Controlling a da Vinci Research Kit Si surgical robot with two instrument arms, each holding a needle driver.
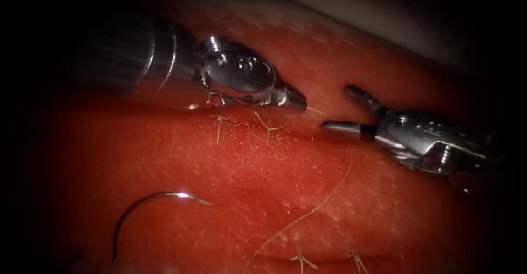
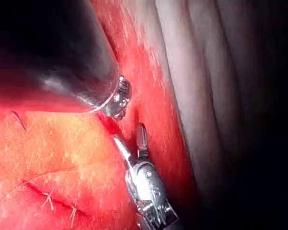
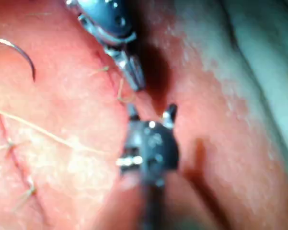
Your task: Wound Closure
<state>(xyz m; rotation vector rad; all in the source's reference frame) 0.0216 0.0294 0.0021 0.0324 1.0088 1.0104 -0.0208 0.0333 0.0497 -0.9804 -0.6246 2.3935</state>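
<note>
The left arm's silver wristed needle driver (image 1: 296, 100) comes in from the upper left of the endoscope view, its 2 jaws closed together to a narrow tip that rests at the cut line in the moist red pork-belly tissue (image 1: 230, 164). A fine tan strand leaves that tip toward the right, so the jaws appear to pinch the thin tan suture thread (image 1: 324, 197); the contact itself is too small to confirm.

The right arm's silver needle driver (image 1: 343, 109) enters from the right with its jaws spread wide, 1 jaw pointing up and left, the other lying nearly level toward the left tool. It holds nothing, and a small gap separates its lower jaw from the left tool's tip.

The curved steel suture needle (image 1: 156, 197) lies free on the tissue surface in the lower left of the endoscope view, well apart from both tools and held by neither. Its arc is exposed along the visible length; the lower end runs into shadow.

The thread runs from near the tools down across the tissue to the lower middle. Short cut ends of thread (image 1: 269, 124) stand up from finished stitches just below the left tool, and 2 more tufts (image 1: 302, 260) sit along the lower edge.

In the right wrist view, the right tool (image 3: 151, 112) shows parted jaws just beside the left tool's tip (image 3: 134, 76).
</note>
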